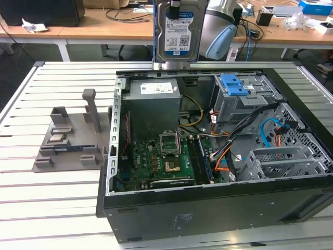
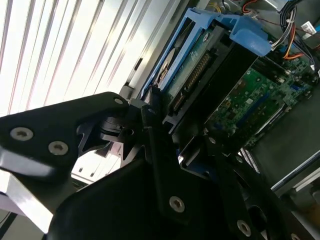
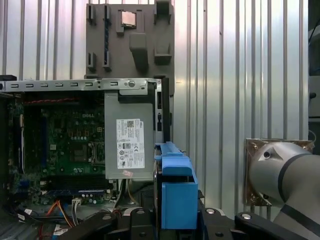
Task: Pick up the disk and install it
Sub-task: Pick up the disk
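Observation:
The disk [image 1: 179, 32] hangs upright in the air above the back edge of the open computer case [image 1: 208, 208], its blue-and-white label facing the exterior view. My gripper [image 1: 175, 3] grips it from above and is shut on it. In the second wrist view the black fingers [image 2: 155, 150] clamp the disk [image 2: 197, 65] by its blue rails, with its connector edge facing up toward the camera. In the first wrist view the disk [image 3: 177, 192] appears edge-on as a blue rail between the gripper's sides.
Inside the case are a grey power-supply box [image 1: 153, 107], the green motherboard [image 1: 161, 159], loose cables [image 1: 234, 151] and a grey drive cage with a blue latch [image 1: 234, 84]. A grey fixture block [image 1: 70, 138] sits on the slatted table at the exterior view's left.

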You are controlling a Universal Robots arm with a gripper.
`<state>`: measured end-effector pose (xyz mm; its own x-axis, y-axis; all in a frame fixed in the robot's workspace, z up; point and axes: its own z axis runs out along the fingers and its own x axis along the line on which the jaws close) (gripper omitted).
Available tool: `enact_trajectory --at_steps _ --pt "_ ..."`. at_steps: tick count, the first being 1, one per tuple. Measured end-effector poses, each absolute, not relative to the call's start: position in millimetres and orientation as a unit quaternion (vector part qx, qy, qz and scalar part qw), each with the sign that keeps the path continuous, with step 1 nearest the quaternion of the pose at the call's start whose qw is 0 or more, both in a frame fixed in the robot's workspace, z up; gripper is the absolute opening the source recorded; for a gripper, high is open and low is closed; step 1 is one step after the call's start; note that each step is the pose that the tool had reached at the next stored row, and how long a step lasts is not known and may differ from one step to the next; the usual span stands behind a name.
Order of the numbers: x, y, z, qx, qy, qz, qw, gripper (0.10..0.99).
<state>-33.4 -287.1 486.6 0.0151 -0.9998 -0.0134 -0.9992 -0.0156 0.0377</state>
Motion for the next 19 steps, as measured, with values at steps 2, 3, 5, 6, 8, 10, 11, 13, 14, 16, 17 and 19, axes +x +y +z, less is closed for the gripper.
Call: enact_trajectory --at_steps 2,3,5,6,8,10,11,13,14,16,17,19 --pt "-26 -287 486 0.712 -0.702 -0.018 0.009 0.365" --pt "-23 -287 486 0.712 -0.701 -0.018 0.009 0.365" --pt "-18 -287 486 0.712 -0.702 -0.018 0.009 0.365" --pt "-15 -287 486 0.712 -0.702 -0.018 0.009 0.365" --pt "-11 -287 486 0.712 -0.702 -0.018 0.009 0.365" --pt "-7 -287 486 0.712 -0.702 -0.018 0.009 0.365" --pt "-6 -287 486 0.712 -0.702 -0.018 0.009 0.365" --pt "-3 -287 486 0.712 -0.702 -0.018 0.009 0.365" --pt "-1 -287 486 0.712 -0.702 -0.018 0.009 0.365" --pt "2 -287 486 0.712 -0.702 -0.018 0.009 0.365" --pt "4 -287 486 0.712 -0.701 -0.018 0.009 0.365" --pt "6 -287 486 0.712 -0.702 -0.018 0.009 0.365"
